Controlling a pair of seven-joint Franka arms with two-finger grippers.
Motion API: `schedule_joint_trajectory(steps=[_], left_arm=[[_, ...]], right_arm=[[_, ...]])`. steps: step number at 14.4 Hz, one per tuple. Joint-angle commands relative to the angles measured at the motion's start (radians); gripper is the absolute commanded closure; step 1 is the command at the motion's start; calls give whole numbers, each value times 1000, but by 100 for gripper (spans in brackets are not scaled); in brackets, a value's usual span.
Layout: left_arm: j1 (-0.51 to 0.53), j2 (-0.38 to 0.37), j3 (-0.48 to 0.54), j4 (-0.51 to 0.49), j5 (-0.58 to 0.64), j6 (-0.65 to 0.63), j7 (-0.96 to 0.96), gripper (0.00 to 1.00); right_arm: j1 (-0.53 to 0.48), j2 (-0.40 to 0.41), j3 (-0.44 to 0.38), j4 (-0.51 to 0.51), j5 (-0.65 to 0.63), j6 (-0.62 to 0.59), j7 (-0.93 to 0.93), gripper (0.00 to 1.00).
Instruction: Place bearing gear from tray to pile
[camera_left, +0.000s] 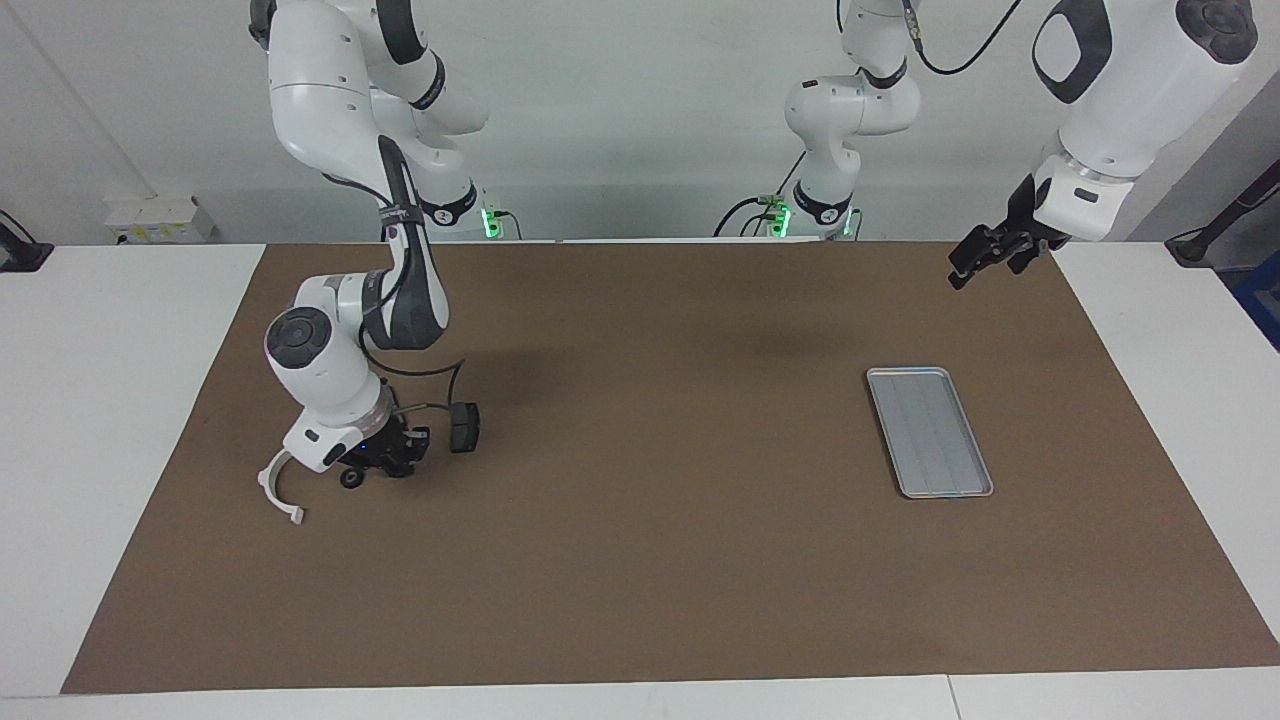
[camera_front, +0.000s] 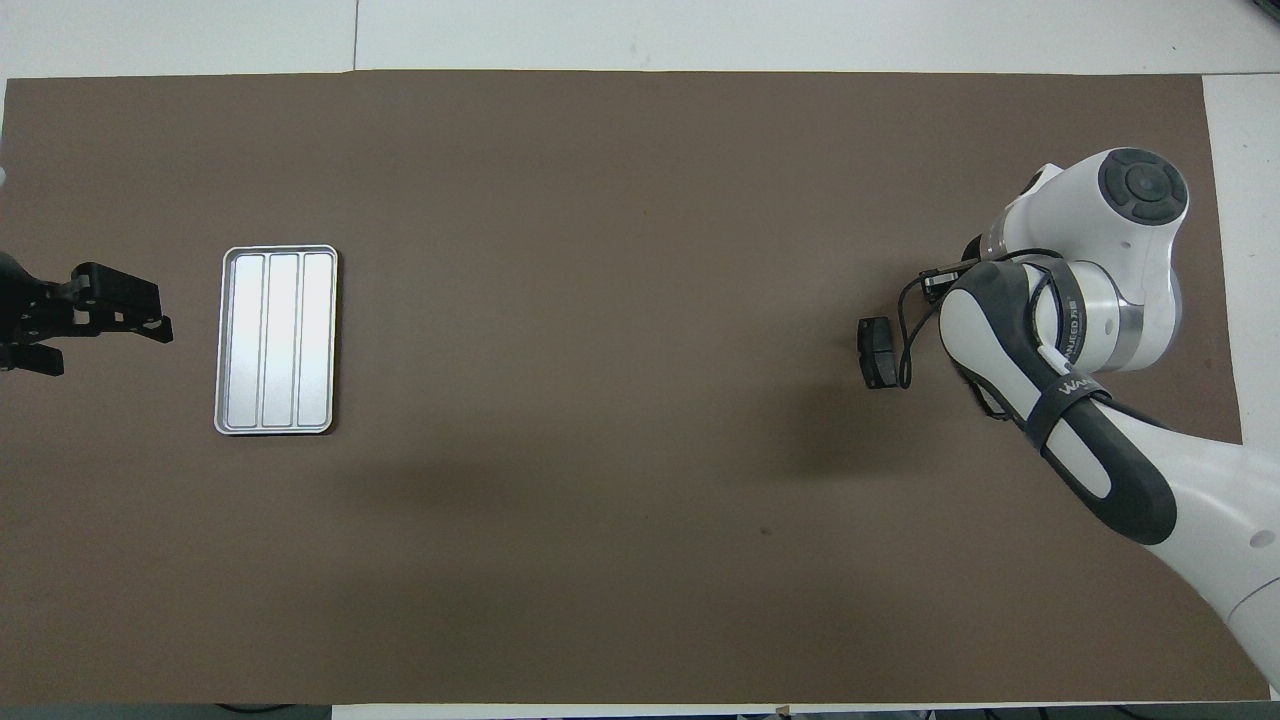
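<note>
The tray (camera_front: 277, 340) lies bare on the counter (camera_front: 600, 300) toward the left arm's end, with the left gripper (camera_front: 150, 325) just beside it. One dark brake pad (camera_front: 877, 353) shows beside the right arm (camera_front: 1080, 330), whose gripper is hidden.

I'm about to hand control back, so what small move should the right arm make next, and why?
Probably release and lift straight up. The right gripper is down at the mat among the pile, beside the white half-ring bracket and a dark brake pad, with a small dark ring-shaped part at its tips. The tray lies bare. The left gripper waits, raised.
</note>
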Motion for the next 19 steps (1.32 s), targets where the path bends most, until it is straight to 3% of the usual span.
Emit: schedule_joint_trajectory(steps=[1,3,8,15,19], left_arm=[[-4,-26,1,-27,15,9,5,0],[-4,-26,0,-27,15,9,5,0],[-4,-26,1,-27,15,9,5,0],[-4,-26,1,-27,15,9,5,0],[-4,-26,0,-27,15,9,5,0]], right_arm=[[-19,-30,12,-29,16,20,-18,11],[-18,-36,12,-20,16,13,-4,2],[-21,-67,11,63,16,-83,14,2],[-42,-320,2,107,-2,-285,17,1],[-38,-371,0,144,-24,-393,17,1]])
